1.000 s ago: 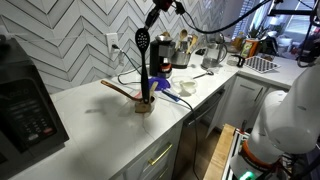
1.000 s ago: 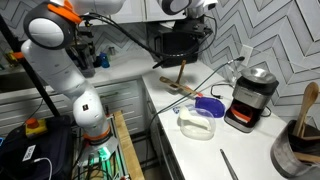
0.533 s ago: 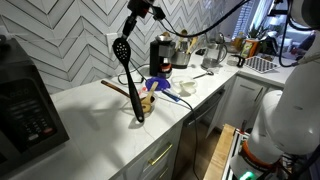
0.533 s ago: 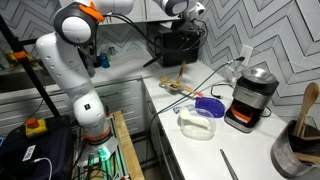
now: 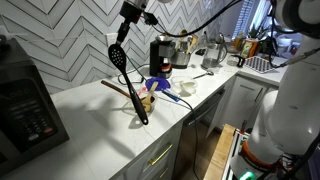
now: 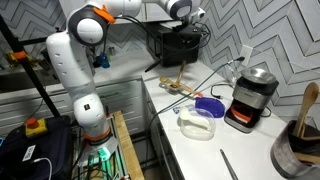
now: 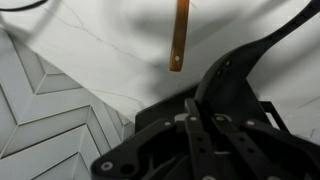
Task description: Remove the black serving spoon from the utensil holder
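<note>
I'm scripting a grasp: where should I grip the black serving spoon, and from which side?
Take the black serving spoon by its thin straight handle just below the perforated head, coming from above. It leans with the head high and the lower end by the utensil holder; the dished head may pinch poorly.

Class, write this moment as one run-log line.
gripper: over spoon head, grip unclear | black serving spoon: tilted, head up, handle tip low by utensil holder | wooden spoon: leaning from holder
</note>
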`<state>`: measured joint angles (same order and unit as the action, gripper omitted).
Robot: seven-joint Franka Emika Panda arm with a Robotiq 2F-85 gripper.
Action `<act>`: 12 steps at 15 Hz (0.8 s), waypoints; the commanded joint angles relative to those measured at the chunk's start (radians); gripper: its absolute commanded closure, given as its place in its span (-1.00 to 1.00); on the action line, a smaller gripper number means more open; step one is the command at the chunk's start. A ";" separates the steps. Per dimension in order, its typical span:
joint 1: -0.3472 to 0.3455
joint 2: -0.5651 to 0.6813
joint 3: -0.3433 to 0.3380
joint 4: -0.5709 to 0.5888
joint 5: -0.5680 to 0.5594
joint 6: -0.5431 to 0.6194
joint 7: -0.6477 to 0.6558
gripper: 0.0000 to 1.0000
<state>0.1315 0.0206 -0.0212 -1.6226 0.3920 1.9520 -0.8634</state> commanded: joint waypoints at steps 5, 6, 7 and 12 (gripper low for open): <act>-0.050 0.418 0.138 0.447 0.060 -0.201 -0.121 0.97; -0.049 0.460 0.156 0.498 0.040 -0.222 -0.114 0.97; -0.045 0.506 0.168 0.549 0.015 -0.234 -0.115 0.97; -0.014 0.666 0.160 0.727 -0.008 -0.230 -0.101 0.97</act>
<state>0.1073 0.5801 0.1441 -1.0411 0.4111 1.7621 -0.9702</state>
